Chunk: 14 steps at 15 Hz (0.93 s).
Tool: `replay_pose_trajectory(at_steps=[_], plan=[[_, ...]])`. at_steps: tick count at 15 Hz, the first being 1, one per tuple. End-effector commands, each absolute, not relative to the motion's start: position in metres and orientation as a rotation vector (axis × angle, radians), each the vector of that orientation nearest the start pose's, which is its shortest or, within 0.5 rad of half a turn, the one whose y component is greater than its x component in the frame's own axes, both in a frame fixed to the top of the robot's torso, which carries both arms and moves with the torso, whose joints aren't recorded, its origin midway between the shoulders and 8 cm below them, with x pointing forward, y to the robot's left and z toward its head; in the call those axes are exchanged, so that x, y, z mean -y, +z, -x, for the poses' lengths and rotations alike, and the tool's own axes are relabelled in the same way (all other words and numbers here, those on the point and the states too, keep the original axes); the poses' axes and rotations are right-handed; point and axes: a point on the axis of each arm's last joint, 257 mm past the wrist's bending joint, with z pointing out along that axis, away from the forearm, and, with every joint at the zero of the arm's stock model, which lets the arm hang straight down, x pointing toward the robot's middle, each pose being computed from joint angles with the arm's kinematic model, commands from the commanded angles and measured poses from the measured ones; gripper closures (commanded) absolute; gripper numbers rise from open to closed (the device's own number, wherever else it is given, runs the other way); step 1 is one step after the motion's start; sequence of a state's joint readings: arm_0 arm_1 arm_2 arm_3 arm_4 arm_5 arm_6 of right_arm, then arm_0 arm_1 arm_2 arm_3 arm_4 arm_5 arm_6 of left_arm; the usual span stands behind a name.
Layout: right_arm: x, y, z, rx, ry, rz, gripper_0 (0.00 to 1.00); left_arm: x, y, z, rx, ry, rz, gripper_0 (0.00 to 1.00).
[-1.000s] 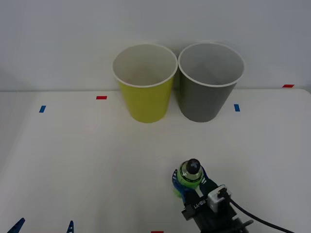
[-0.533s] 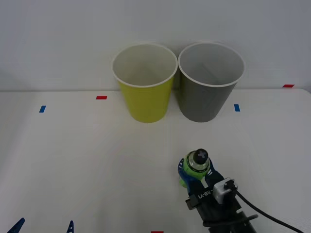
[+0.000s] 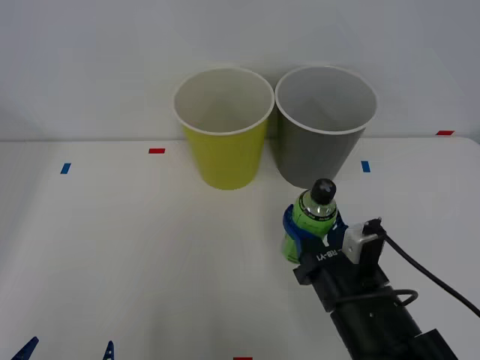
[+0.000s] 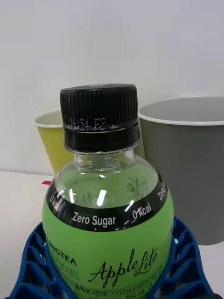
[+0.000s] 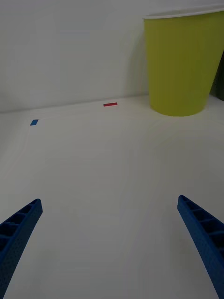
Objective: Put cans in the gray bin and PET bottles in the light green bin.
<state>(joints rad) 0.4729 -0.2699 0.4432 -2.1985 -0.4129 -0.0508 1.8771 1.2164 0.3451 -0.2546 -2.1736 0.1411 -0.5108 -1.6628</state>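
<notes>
the pet bottle point(image 3: 310, 217) wore a bright green wrap with a black band lettered in white, dark script below it, a clear neck and a ribbed black cap. the right gripper point(image 3: 312, 230) had blue ribbed fingers on a black arm, with a small white block beside them. the left gripper point(image 5: 112, 243) showed blue ribbed fingers too. the light green bin point(image 3: 223, 154) was yellow-green, the gray bin point(image 3: 315, 159) dark gray, both white-rimmed and pale inside. the table point(image 3: 150, 247) was white, dotted with small red and blue tape marks.
</notes>
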Motion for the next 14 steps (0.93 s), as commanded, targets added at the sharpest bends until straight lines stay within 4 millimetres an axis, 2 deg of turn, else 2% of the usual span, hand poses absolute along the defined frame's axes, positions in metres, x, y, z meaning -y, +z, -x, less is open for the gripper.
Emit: replay_pose_trajectory(at_steps=[1, 5, 8, 14], plan=[[0.099, -0.112, -0.396, -1.417, 0.305, 0.238, 0.92, -0.257, -0.245, -0.196, -1.687, 0.063, -0.074, 0.0], [0.093, -0.08, -0.408, -1.409, 0.308, 0.256, 0.93, -0.257, -0.245, -0.196, -1.687, 0.063, -0.074, 0.0], [0.096, -0.067, -0.411, -1.42, 0.245, 0.295, 0.94, -0.257, -0.245, -0.196, -1.687, 0.063, -0.074, 0.0], [0.096, -0.036, -0.417, -1.507, 0.259, 0.216, 0.94, -0.257, -0.245, -0.196, -1.687, 0.063, -0.074, 0.0]])
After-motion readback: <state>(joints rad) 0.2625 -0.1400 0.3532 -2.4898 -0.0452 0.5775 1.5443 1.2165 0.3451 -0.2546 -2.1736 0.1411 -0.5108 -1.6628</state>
